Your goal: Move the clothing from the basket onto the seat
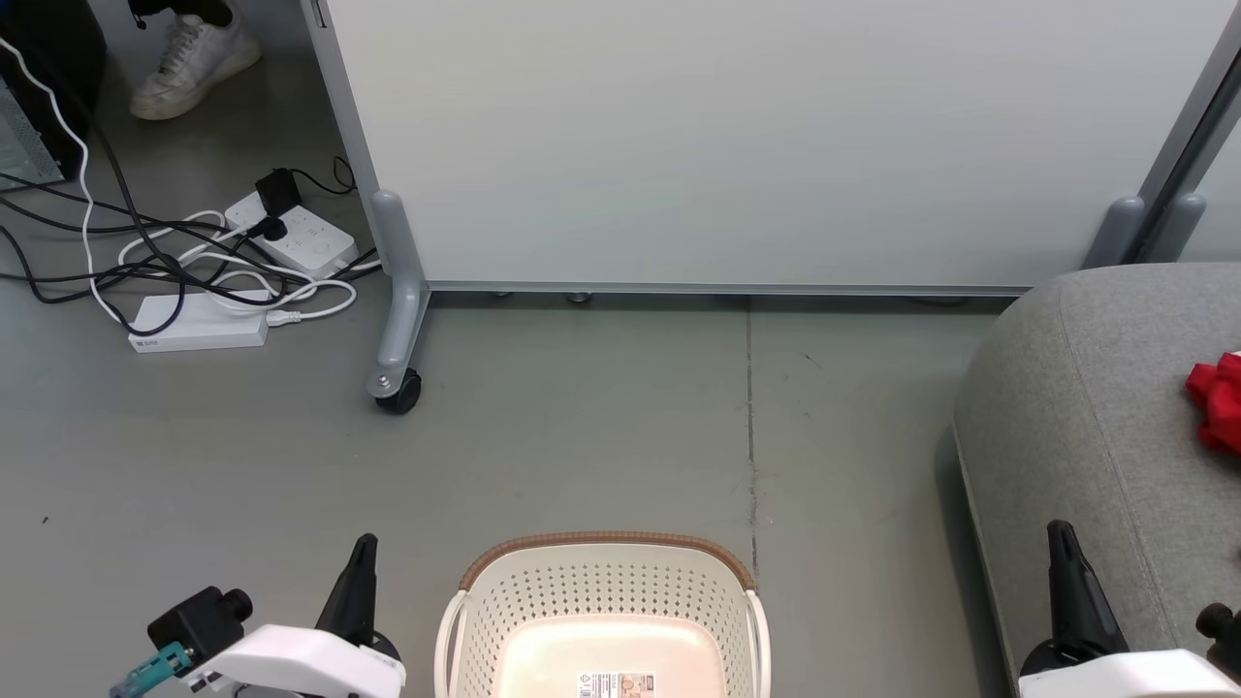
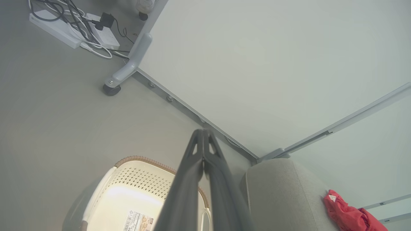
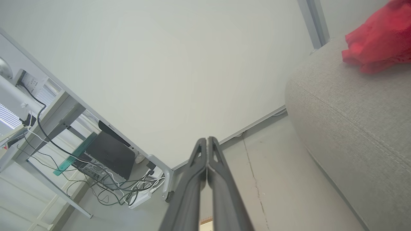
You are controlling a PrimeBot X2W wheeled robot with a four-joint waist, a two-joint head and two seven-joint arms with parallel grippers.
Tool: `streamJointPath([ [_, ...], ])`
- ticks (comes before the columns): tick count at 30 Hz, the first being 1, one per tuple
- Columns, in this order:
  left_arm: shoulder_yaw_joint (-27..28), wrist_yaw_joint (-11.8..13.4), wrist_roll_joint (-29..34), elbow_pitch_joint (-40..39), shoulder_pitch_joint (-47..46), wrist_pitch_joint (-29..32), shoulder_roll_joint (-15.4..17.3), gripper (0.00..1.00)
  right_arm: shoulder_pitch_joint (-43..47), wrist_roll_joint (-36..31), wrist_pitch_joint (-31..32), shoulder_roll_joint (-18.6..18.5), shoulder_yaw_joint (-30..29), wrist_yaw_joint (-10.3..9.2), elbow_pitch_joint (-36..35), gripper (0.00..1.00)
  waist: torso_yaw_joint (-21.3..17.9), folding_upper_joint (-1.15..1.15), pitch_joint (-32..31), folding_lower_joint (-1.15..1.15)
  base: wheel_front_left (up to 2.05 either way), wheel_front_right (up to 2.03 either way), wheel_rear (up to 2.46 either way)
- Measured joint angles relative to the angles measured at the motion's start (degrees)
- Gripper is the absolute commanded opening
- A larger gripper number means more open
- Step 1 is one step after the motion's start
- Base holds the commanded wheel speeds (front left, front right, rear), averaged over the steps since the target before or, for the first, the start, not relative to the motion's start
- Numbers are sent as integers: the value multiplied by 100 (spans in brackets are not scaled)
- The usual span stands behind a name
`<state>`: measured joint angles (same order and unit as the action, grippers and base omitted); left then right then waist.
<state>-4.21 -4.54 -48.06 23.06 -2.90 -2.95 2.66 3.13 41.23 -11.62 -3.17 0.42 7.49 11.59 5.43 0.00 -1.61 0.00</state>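
A cream-white plastic laundry basket [image 1: 603,587], a rounded rectangle with rows of small holes in its walls, a brown woven-look band along its rim and white loop handles at the sides, stands on the smooth grey floor [image 1: 582,427]. Its glossy bottom shows bare, with a printed label sticker [image 1: 617,683] stuck to it. To the robot's right, close beside the basket, swells the large grey seat [image 1: 1096,407], upholstered in coarse woven fabric with a rounded corner and a stitched seam. The clothing [image 1: 1220,402], soft bright red fabric bunched in crumpled folds, lies on top of that seat, well apart from the basket.

The left gripper [image 1: 364,548] hangs over the floor just left of the basket, its two long dark fingers pressed together to a point, holding nothing. The right gripper [image 1: 1060,533] is likewise closed tip to tip and empty, in front of the seat's edge.

Behind stands a flat pale partition panel [image 1: 756,145] in a grey frame on a black castor [image 1: 397,393]. White power strips [image 1: 291,237] lie in tangled cables, near a person's white sneaker [image 1: 194,63].
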Motion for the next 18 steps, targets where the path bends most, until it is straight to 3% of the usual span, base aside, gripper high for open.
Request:
streamJointPath([
  [18, 399, -68, -1131, -129, -188, 548, 3, 0, 79, 1352, 127, 3, -10, 0, -263, 0, -102, 0, 30, 0, 0, 0, 0],
])
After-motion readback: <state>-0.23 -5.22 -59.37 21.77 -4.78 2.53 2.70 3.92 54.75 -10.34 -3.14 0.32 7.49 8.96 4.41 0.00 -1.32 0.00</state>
